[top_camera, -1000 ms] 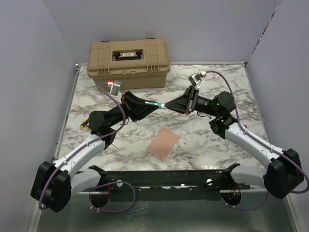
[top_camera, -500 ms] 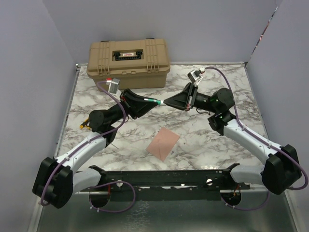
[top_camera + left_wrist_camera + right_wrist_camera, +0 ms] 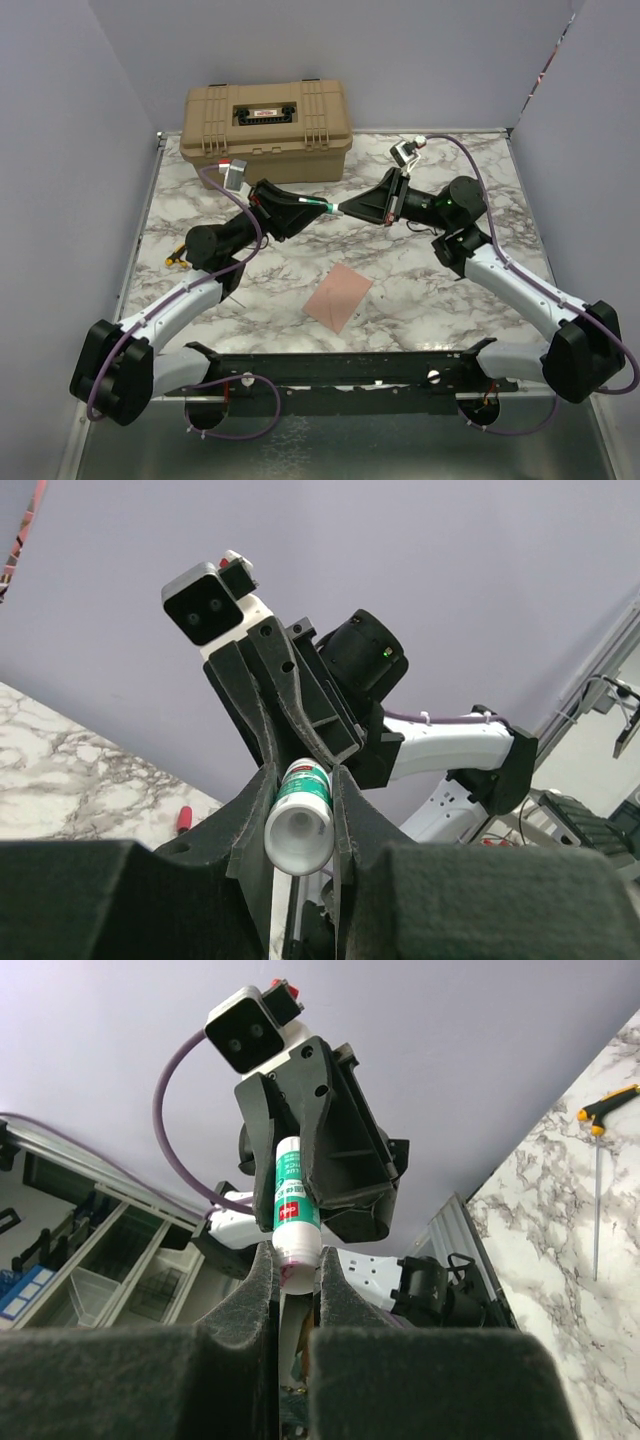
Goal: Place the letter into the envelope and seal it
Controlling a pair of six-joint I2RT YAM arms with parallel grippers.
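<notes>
Envelope [image 3: 338, 295] flat; left pincer [image 3: 302, 785], right pincer [image 3: 295, 1262] meet aloft on glue stick [image 3: 290, 1200].

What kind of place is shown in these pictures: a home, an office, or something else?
Most likely a robotics lab test bench. Two robot arms are mounted at the edge of a marble-patterned table closed in by plain purple panels, and the right wrist view shows storage shelves beyond.

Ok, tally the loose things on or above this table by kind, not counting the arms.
tan case: 1
envelope: 1
glue stick: 1
screwdriver: 1
small red thing: 1
Total: 5
</notes>
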